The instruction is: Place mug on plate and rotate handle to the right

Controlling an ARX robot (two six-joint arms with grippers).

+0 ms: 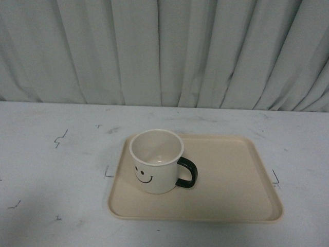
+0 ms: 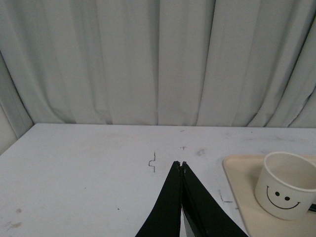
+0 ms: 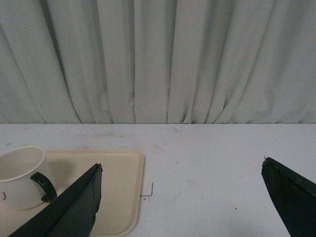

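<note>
On the table [image 1: 51, 170], in the front view, I see the mug [image 1: 156, 162] standing upright on the plate [image 1: 226, 180], on its left part. The handle [image 1: 187, 173] points right. The smiley face [image 1: 144, 175] is turned toward the camera, slightly left. A pleated curtain [image 1: 164, 51] closes the background. Neither arm shows here, so this view tells me nothing about the pincers.

Left wrist view: the left gripper [image 2: 180, 164] has its two dark fingers pressed together at the tips, closed on nothing. The mug stands off to one side of these tips, clearly apart and untouched. The plate is cut by the picture's edge. Of the handle I can make out only a dark sliver at the border, though the face is plain.

Right wrist view: the right gripper [image 3: 181, 165] is spread wide, with bare table between its fingers. One finger [image 3: 74, 207] overlaps the near part of the plate in the picture and hides it. The mug lies outside the gap, beyond that finger, and is partly cut off by the frame. Whether the finger touches the plate I cannot tell. Here the handle shows whole, while the face is almost entirely out of sight.

Small dark corner marks [image 1: 109, 172] on the table, just beside the plate's edges, show in all three views.
</note>
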